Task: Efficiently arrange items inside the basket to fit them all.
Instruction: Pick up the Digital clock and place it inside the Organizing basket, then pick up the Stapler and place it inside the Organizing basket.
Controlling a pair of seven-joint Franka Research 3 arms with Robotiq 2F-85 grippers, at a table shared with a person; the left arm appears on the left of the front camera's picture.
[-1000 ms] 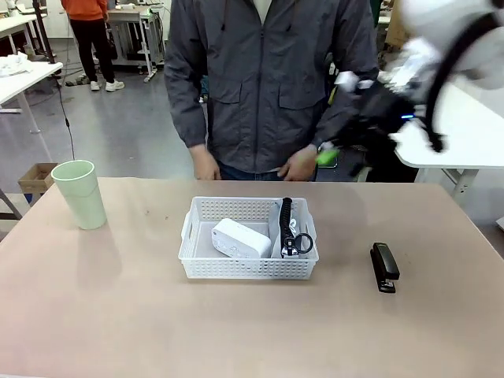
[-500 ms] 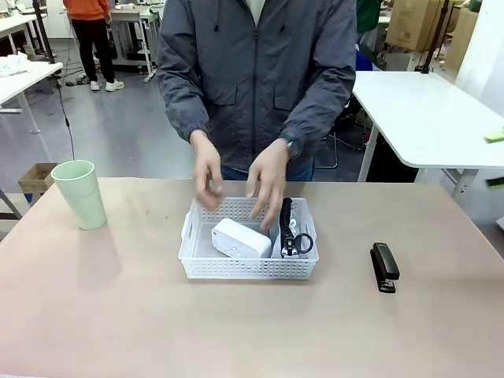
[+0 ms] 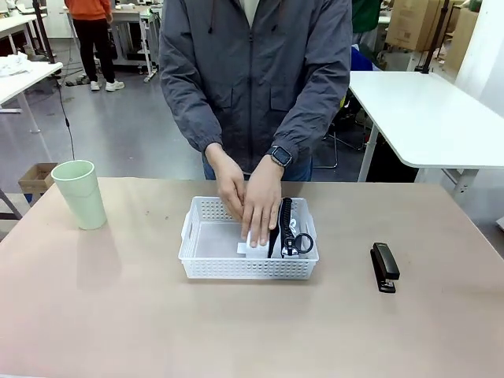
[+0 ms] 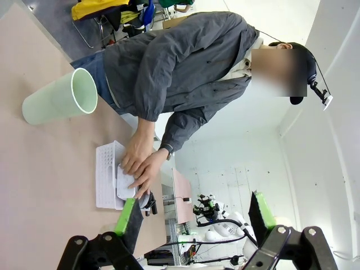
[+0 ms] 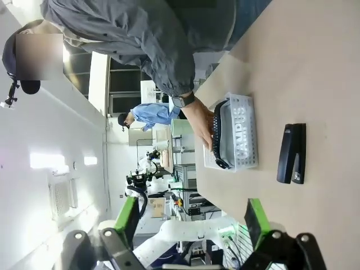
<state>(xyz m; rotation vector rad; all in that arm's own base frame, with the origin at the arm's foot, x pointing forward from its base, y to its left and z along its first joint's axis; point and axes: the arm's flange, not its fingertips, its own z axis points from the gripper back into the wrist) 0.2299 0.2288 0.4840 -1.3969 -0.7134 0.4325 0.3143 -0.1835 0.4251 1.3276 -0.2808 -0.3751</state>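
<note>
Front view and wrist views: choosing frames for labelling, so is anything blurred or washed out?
Front view: sharp, evenly lit, soft shadow by the cup. Left wrist view: sideways, far wall washed out. Right wrist view: sideways, glaring wall, stapler crisp.

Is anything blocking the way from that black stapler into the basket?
Nothing lies on the table between stapler and basket. Inside the basket, though, the person's hands are on the white box beside the pouch.
</note>
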